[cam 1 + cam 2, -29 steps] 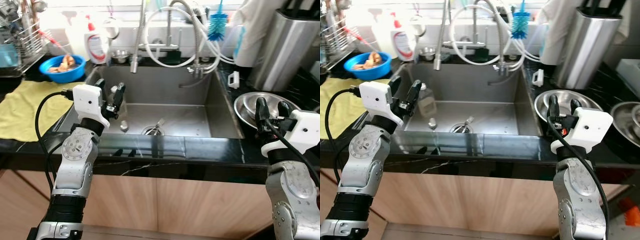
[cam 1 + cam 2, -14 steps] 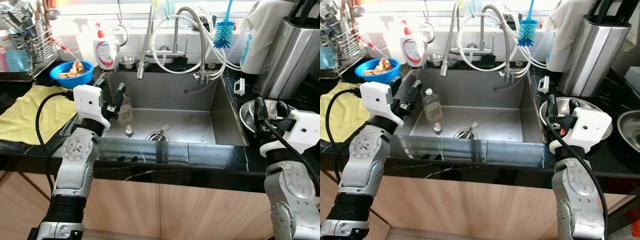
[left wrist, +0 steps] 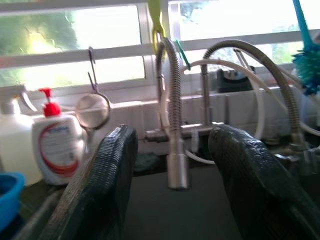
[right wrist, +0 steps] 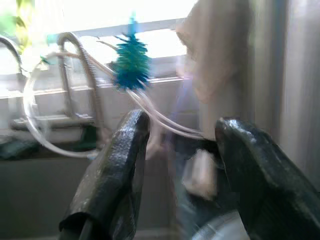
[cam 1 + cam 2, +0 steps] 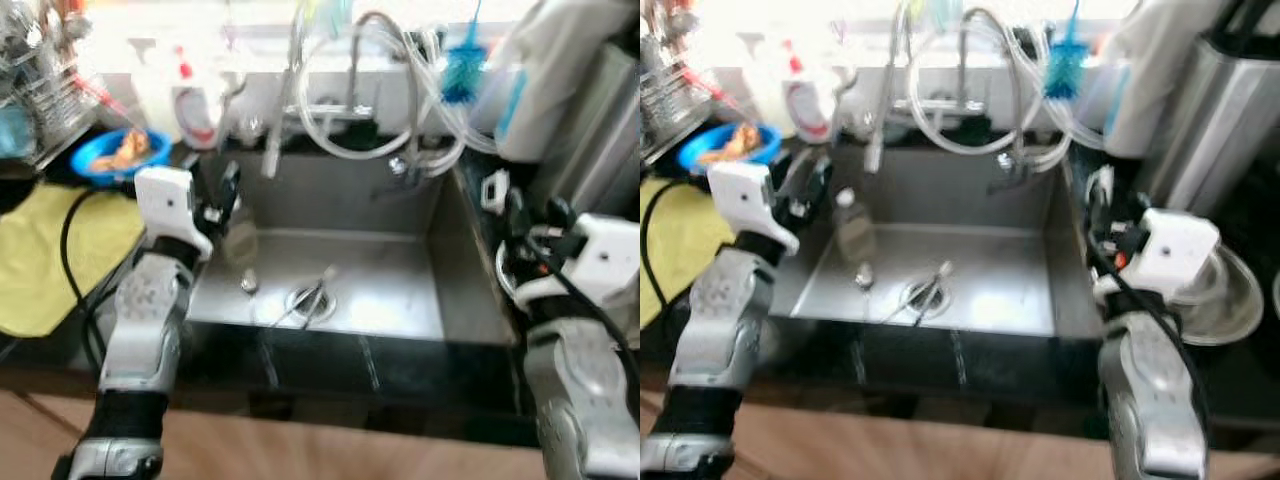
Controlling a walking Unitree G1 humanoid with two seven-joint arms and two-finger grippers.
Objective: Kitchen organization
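Sink [image 5: 400, 300] sitting sunk in the dark counter [image 5: 330, 365], holding a small bottle [image 5: 851, 232], a spoon [image 5: 248, 284] and a fork [image 5: 316, 290] by the drain. Left pincer [image 5: 212, 192] hovering over the sink's left rim, fingers spread, gripping nothing. Right pincer [image 5: 532, 215] hanging at the right rim beside a steel bowl [image 5: 1210, 300], fingers likewise apart and empty. Soap bottle [image 3: 54, 148] standing at far left, label writing too blurred for reading. Blue brush [image 4: 131, 64] hanging far right.
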